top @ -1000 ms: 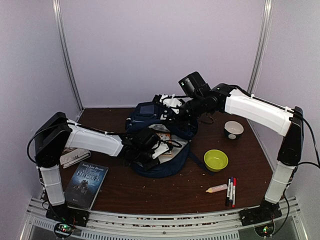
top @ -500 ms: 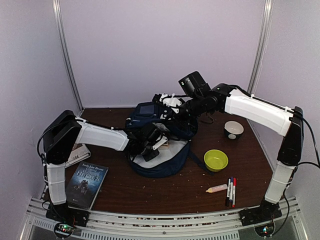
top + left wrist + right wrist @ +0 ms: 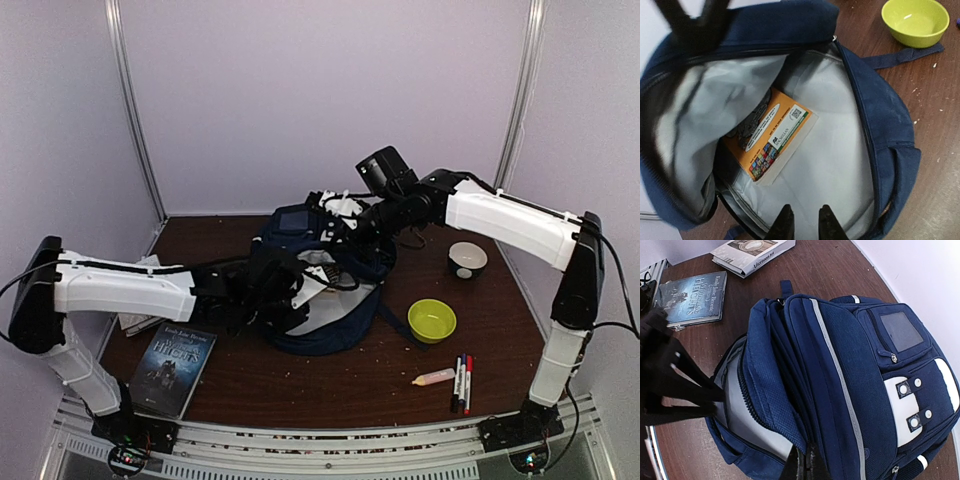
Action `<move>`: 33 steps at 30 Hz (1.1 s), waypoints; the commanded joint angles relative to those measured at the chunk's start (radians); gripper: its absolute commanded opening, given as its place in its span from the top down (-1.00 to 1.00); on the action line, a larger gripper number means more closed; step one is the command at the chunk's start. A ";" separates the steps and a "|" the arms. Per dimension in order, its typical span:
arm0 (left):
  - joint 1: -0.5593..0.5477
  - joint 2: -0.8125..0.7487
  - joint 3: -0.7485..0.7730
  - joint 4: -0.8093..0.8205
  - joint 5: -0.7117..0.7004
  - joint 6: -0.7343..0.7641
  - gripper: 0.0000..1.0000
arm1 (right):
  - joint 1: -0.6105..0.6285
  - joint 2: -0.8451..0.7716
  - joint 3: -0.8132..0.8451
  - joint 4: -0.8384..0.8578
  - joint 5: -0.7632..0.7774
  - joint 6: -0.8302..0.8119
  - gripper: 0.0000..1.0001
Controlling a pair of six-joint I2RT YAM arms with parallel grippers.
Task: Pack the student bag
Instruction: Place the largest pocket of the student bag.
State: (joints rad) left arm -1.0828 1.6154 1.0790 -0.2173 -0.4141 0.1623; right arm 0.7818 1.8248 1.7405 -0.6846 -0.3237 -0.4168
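Pale lilac walls closed in a dark brown tabletop. At its middle lay the student bag, navy and unzipped, its grey lining showing and an orange book resting inside. The right gripper reached in from the right, its jaws clenched on the bag's upper flap at the far side, holding the mouth agape. The left gripper hung over the mouth's left edge, jaws slightly parted with nothing between them. Near left of the bag lay a dark paperback. To the right sat a green bowl, farther right a white bowl, and nearer, markers beside a small tube.
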 commanded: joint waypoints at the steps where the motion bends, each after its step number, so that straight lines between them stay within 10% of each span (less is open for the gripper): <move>1: -0.009 -0.138 -0.104 -0.094 -0.013 -0.147 0.59 | -0.018 0.017 -0.013 0.043 0.003 -0.005 1.00; 13: 0.015 -0.393 -0.181 -0.452 -0.052 -0.509 0.27 | 0.008 0.034 -0.134 0.042 -0.065 -0.096 1.00; 21: 0.332 -0.535 -0.238 -0.594 0.152 -0.683 -0.03 | 0.048 0.138 -0.153 0.028 -0.100 -0.098 1.00; 26: 0.565 -0.608 -0.284 -0.633 0.278 -0.750 -0.38 | 0.080 0.167 -0.113 -0.010 -0.110 -0.098 0.31; 33: 0.834 -0.584 -0.358 -0.638 0.506 -0.795 -0.60 | 0.129 0.162 0.031 -0.048 -0.186 -0.007 -0.01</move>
State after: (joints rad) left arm -0.3626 1.0138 0.7689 -0.8410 -0.0750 -0.5858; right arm 0.8757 2.0037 1.6894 -0.7387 -0.4610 -0.4824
